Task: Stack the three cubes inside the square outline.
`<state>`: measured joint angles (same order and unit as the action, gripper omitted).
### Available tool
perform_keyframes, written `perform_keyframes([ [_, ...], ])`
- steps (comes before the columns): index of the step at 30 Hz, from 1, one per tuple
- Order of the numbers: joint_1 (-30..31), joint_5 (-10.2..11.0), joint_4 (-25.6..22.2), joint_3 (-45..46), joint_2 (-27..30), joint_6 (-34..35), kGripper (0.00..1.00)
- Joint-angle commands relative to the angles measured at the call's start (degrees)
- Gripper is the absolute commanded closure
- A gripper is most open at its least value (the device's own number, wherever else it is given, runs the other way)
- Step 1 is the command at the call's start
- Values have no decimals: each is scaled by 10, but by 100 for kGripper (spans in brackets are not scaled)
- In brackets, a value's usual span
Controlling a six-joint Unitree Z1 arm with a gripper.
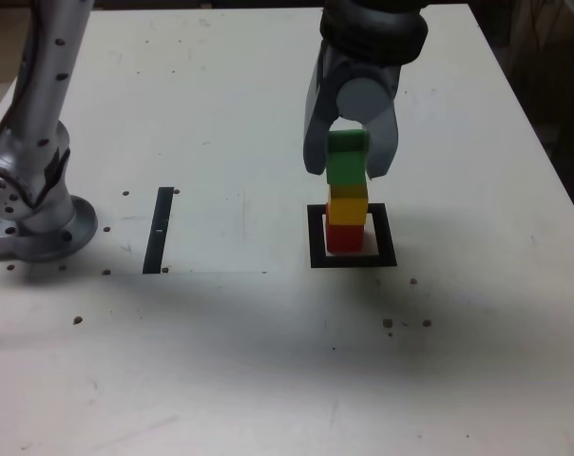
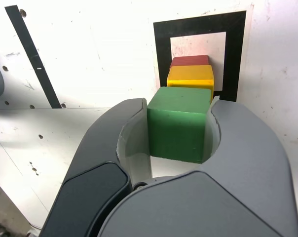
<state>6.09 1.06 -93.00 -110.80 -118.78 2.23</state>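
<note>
Three small matte blocks make up my column now: the red cube point(image 1: 342, 237) at the bottom inside the thick black square outline point(image 1: 315, 236) with its pale centre, the yellow cube point(image 1: 347, 206) on top of it, and the green cube point(image 1: 346, 161) uppermost, clamped between the jaws of my grey gripper point(image 1: 350, 152). My jaws are closed on the green block's two opposite side faces, high enough that its lower part stays free to meet the yellow one; I judge that is why I hold it this way, so nothing of mine can knock the blocks beneath. From the exterior view the green block appears to sit on or just above the yellow one, though I cannot tell whether they actually touch. It also seems set a little toward that view's left of the yellow block, so I would be wary of letting go before the edges line up. That side-on view gives me the tower's height and lean. The wrist view gives what it cannot: looking down past my fingers, I see the green block's top face, slivers of yellow and red beyond it, and the frame's cream interior around them. It also shows the thin black strip point(image 2: 33, 54) lying well apart on the white table point(image 2: 99, 49).
</note>
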Motion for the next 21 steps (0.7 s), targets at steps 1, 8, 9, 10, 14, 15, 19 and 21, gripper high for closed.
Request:
perform_keyframes([
  [1,3,-2,-9,-1,-4,1,71],
  [8,3,-4,-9,-2,-11,1,71],
  [9,3,-4,-9,-2,-11,1,71],
  [10,3,-3,-9,-3,-12,1,71],
  [14,3,-2,-8,-5,-15,1,71],
  [15,3,-1,-8,-6,-16,1,71],
  [19,3,4,-8,-8,-17,1,64],
  [21,3,5,-7,-7,-18,0,48],
])
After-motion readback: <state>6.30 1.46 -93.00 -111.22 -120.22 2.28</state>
